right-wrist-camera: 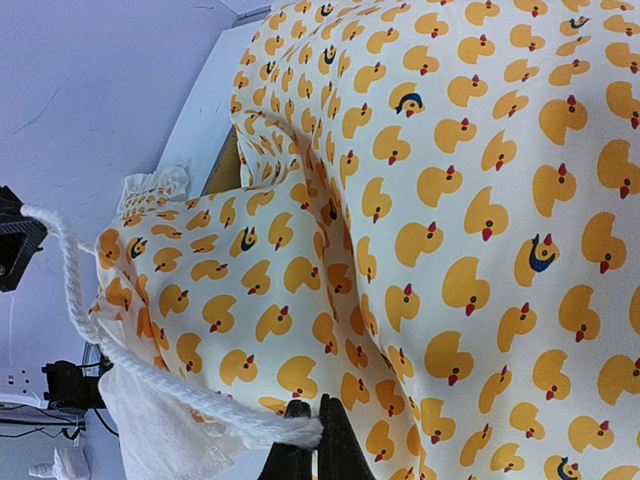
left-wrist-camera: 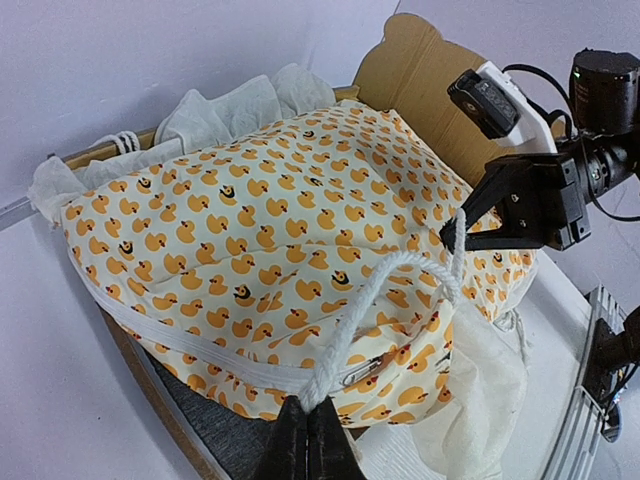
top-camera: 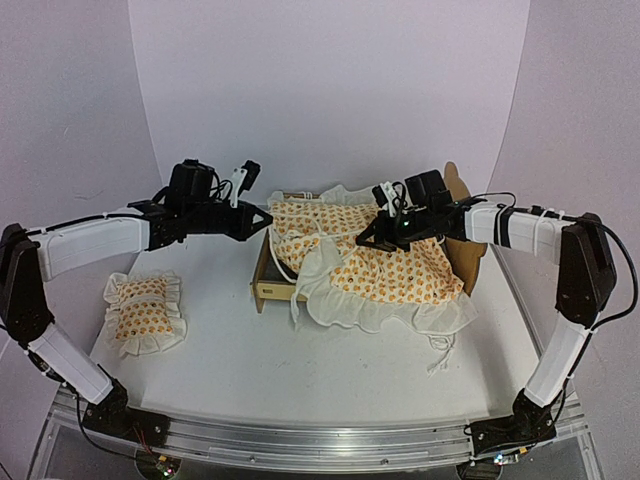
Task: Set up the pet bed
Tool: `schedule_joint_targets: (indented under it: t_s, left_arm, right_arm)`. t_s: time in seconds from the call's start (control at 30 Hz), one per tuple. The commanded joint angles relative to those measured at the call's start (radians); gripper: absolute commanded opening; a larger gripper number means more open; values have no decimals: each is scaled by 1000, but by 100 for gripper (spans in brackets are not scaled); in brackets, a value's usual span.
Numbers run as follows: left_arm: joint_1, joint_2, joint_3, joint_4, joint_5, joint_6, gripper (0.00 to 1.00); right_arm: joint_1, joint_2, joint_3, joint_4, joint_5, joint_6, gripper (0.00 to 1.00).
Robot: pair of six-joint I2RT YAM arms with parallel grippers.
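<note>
The pet bed [top-camera: 268, 289] is a light plywood frame with a wavy headboard [left-wrist-camera: 415, 70] and a dark grey base [left-wrist-camera: 205, 425]. The duck-print cream mattress cover [top-camera: 385, 262] lies bunched over it, its ruffle hanging over the near side. My left gripper [left-wrist-camera: 308, 425] is shut on one end of the cover's white rope tie [left-wrist-camera: 375, 300], at the foot end of the bed. My right gripper [right-wrist-camera: 316, 428] is shut on the other end of the tie [right-wrist-camera: 150, 375], above the middle of the cover. The tie spans between the two grippers.
The small matching ruffled pillow [top-camera: 145, 312] lies on the table at the left, apart from the bed. More white ties [top-camera: 440, 350] trail on the table to the bed's near right. White walls close in the back and sides.
</note>
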Motion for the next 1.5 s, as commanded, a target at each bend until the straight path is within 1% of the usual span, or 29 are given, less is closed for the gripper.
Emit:
schedule_joint_targets:
  t_s: [0.0, 0.17, 0.3, 0.43, 0.57, 0.73, 0.93, 1.03, 1.13, 1.23, 1.33, 1.4, 1.43, 1.47]
  left_arm:
    - [-2, -15, 68, 32, -23, 52, 0]
    - [-2, 0, 99, 26, -28, 70, 0]
    - [-2, 14, 126, 11, -61, 105, 0]
    - [-7, 32, 114, 11, -6, 90, 0]
    - [-34, 36, 56, 32, 48, 42, 0]
    - [-77, 46, 2, 36, -20, 44, 0]
    - [-95, 40, -83, 69, -36, 11, 0]
    - [-97, 30, -121, 97, -84, 8, 0]
    - [-97, 31, -123, 98, -151, 30, 0]
    - [-98, 61, -99, 95, -131, 27, 0]
    - [-99, 94, -90, 87, -83, 11, 4]
    - [-99, 99, -90, 67, -65, 13, 9]
    - [-99, 93, -92, 46, -56, 18, 14]
    - [-98, 81, -97, 31, -55, 18, 25]
  right_arm:
    - [-6, -47, -2, 53, -9, 5, 0]
    - [-6, -46, -2, 56, -11, 8, 0]
    - [-6, -43, 0, 56, -13, 9, 0]
    - [-5, -44, 0, 58, -14, 10, 0]
    - [-6, -47, -6, 61, -16, 10, 0]
    - [-6, -49, -10, 66, -20, 13, 0]
    - [-5, -58, -21, 71, -21, 17, 0]
    - [-6, -58, -28, 73, -19, 17, 0]
    - [-6, -54, -27, 78, -23, 20, 0]
    - [-5, -50, -26, 83, -26, 27, 0]
    - [-5, -50, -26, 85, -29, 31, 0]
    - [-4, -51, -28, 89, -32, 34, 0]
    - [-3, -52, -29, 90, -34, 34, 0]
    - [-4, -52, -29, 90, -35, 35, 0]
